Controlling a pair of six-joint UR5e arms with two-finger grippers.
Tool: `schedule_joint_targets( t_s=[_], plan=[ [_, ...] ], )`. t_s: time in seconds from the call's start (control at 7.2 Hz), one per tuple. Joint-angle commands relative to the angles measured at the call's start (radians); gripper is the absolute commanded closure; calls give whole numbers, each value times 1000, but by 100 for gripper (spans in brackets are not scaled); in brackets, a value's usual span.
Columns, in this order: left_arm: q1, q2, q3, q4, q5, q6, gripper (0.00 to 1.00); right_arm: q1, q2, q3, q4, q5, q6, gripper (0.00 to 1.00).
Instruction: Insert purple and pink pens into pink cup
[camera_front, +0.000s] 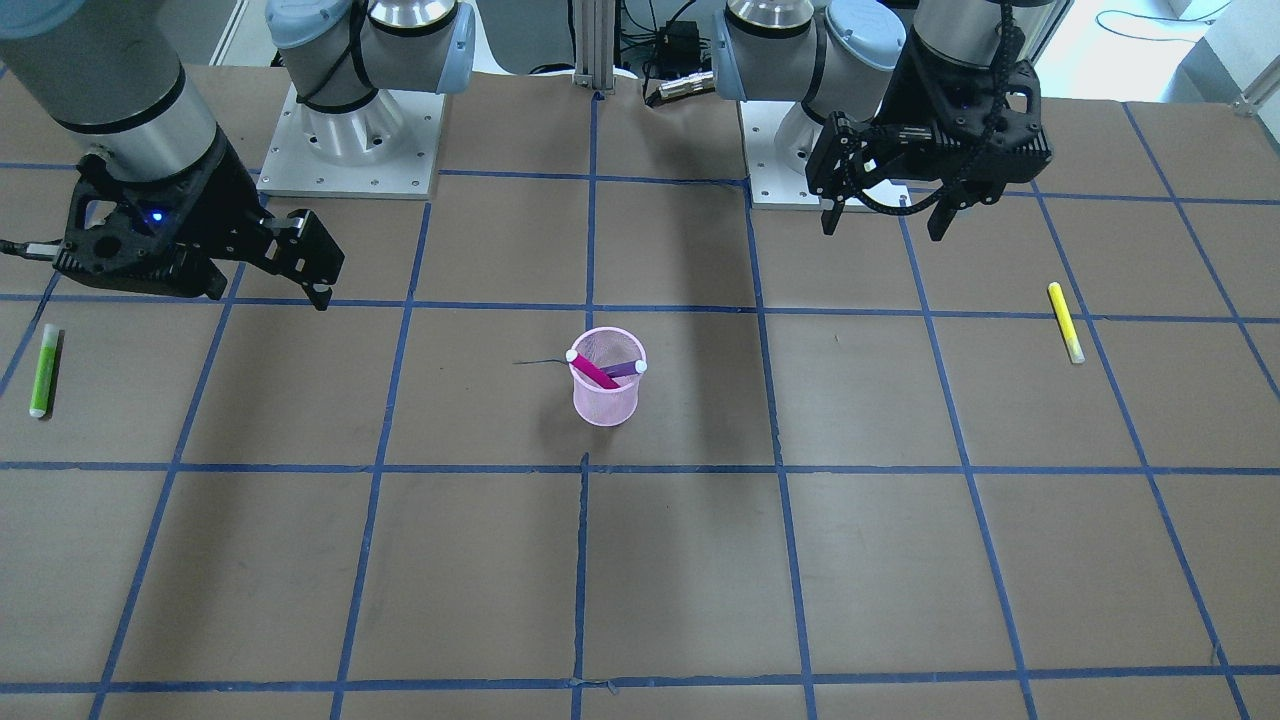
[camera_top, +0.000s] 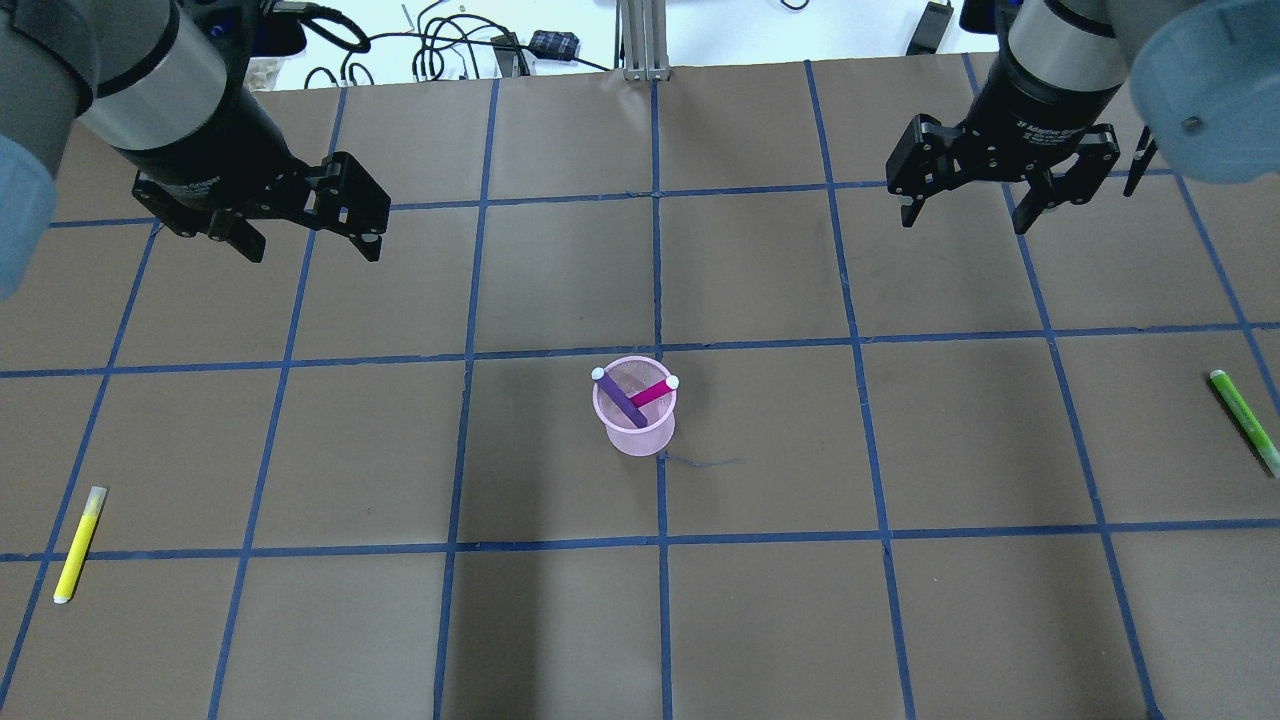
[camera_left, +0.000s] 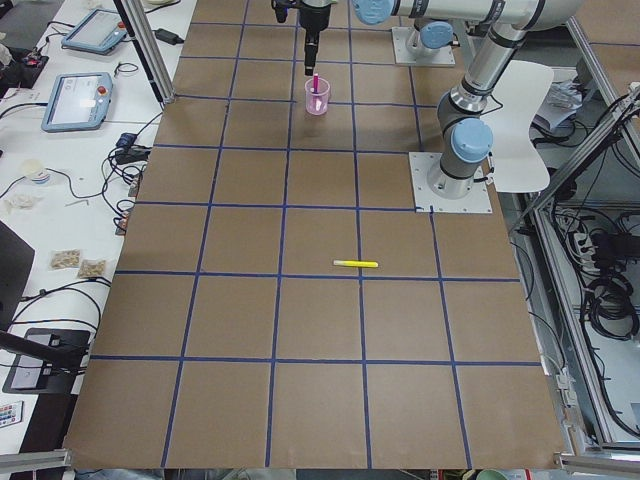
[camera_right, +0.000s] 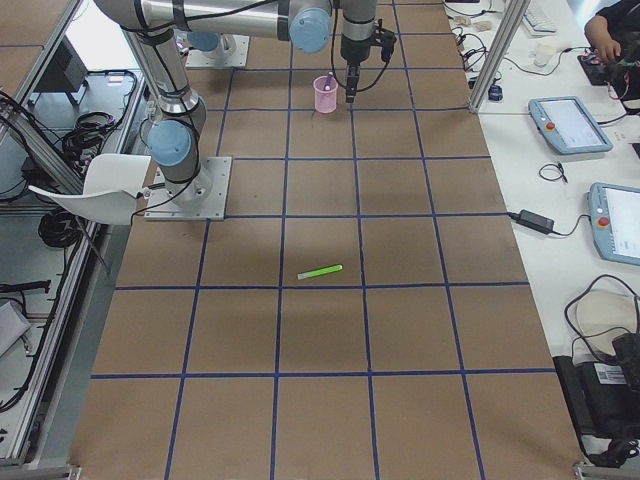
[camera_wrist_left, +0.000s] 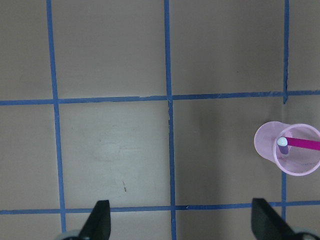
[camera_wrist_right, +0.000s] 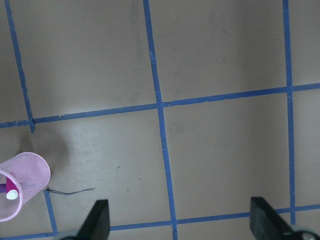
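1. The pink cup (camera_top: 640, 440) stands upright near the middle of the table (camera_top: 560, 620), right by a crossing of blue tape lines.
2. The purple pen (camera_top: 622, 400) and the pink pen (camera_top: 652, 392) are both inside the cup. They lean across each other, and their white ends poke up at the rim.
3. The left claw (camera_top: 313, 250) hangs above the table, well away from the cup on its own side. Its two fingers are spread wide and hold nothing.
4. The right claw (camera_top: 963, 222) hangs on the other side, also well away. Its fingers are spread wide too, with nothing between them.
5. To me the job looks done, since both pens are in the cup.
6. I think the only thing left is for the arms to rest. To do that well, they should keep high and go nowhere near the cup. The cup looks light, and the leaning pens could tip it if it got bumped.
7. A yellow pen (camera_top: 78, 545) lies far out on the left side and a green pen (camera_top: 1243, 420) far out on the right. These are not part of the job, so it is best to leave them alone.
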Motion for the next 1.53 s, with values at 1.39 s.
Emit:
schedule_joint_targets(
  t_s=[1.39],
  plan=[
    [2, -60, 86, -17, -29, 49, 0, 2, -2, -3, -17, 17, 12, 0]
  ],
)
